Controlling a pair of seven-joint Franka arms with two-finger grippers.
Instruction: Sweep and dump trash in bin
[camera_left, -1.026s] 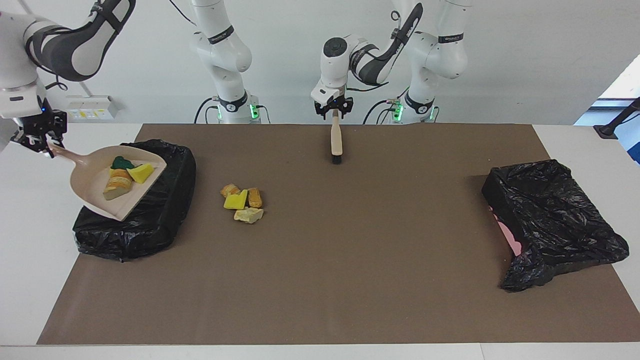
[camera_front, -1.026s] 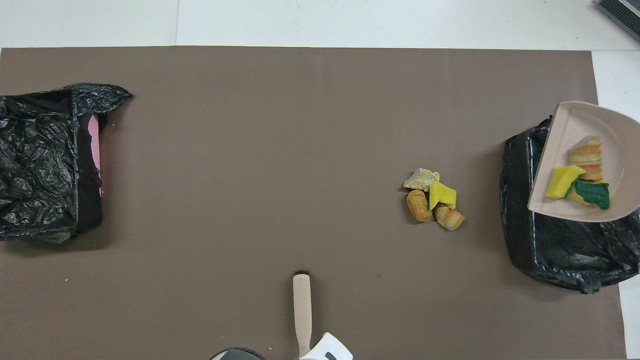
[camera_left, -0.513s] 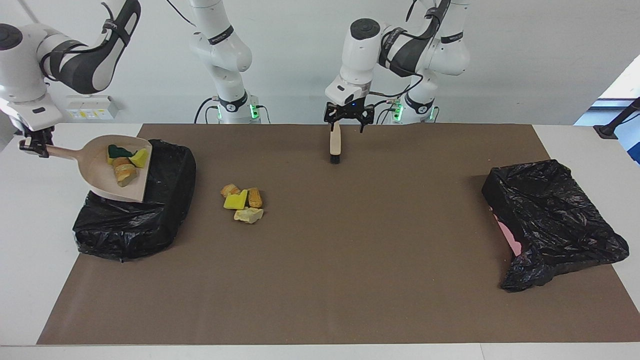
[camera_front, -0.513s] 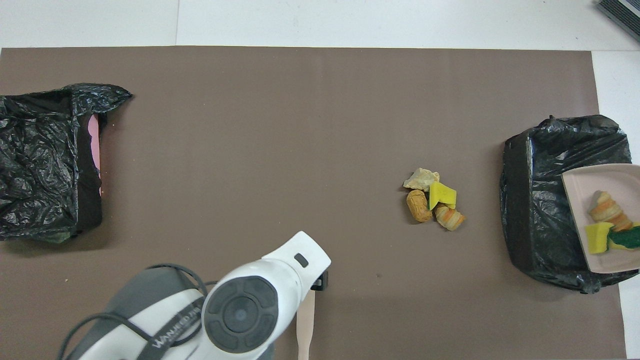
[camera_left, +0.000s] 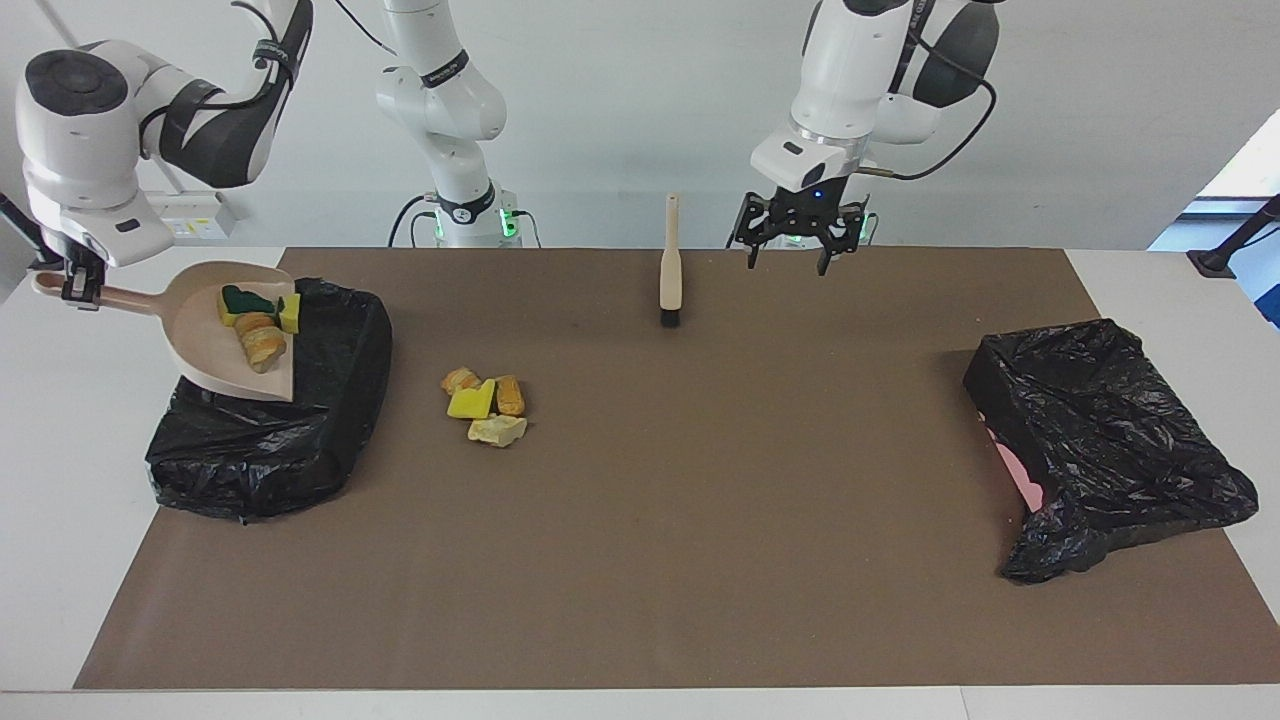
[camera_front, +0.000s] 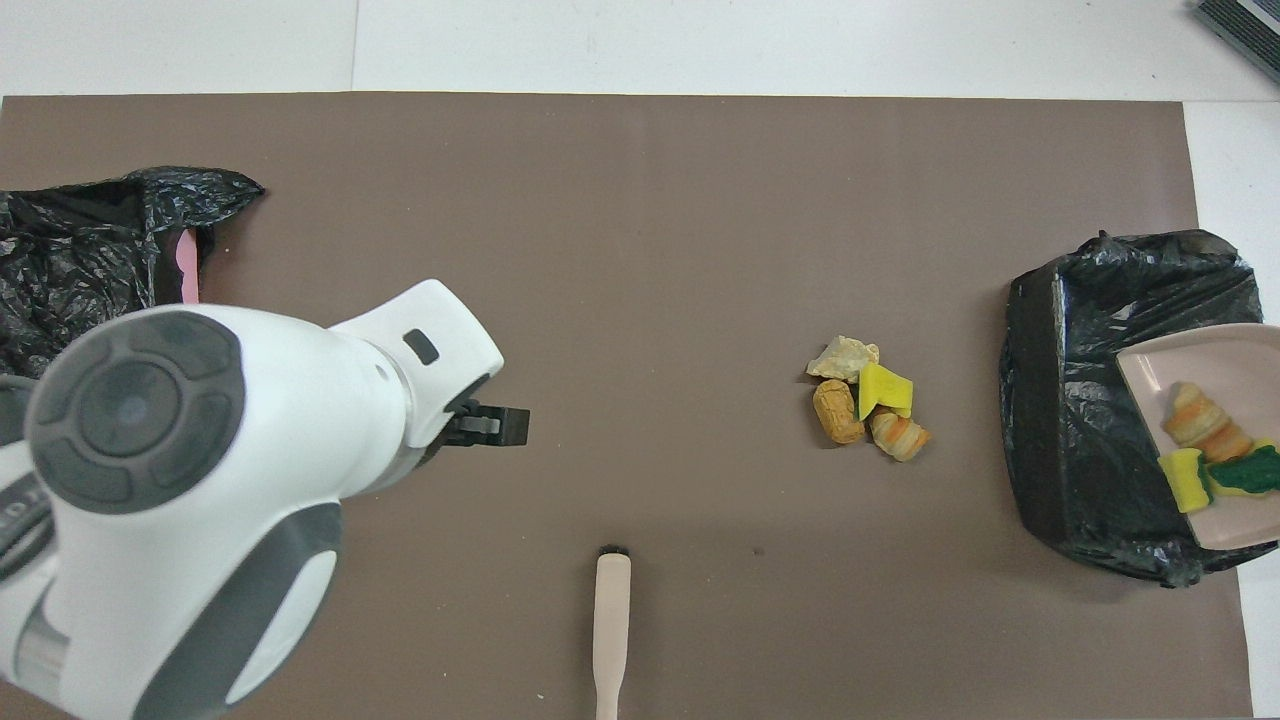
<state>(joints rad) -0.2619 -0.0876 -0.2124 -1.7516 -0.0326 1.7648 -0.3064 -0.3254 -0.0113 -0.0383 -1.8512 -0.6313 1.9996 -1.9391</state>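
Trash (camera_left: 485, 403): four chunks lie on mat, three ride in dustpan (camera_left: 200, 320) over bin (camera_left: 270, 430)
Right gripper (camera_left: 78, 290): pinches dustpan handle
Left gripper (camera_left: 795, 240): spread, empty, raised beside brush (camera_left: 670, 275)

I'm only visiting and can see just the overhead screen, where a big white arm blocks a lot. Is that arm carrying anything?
Observer: No. The left gripper hangs open and empty above the mat, with the brush lying beside it.
Operator: And the dustpan cut off at the edge, what holds it?
Observer: The right gripper is shut on the handle of the dustpan, holding it over the bin with trash chunks inside.
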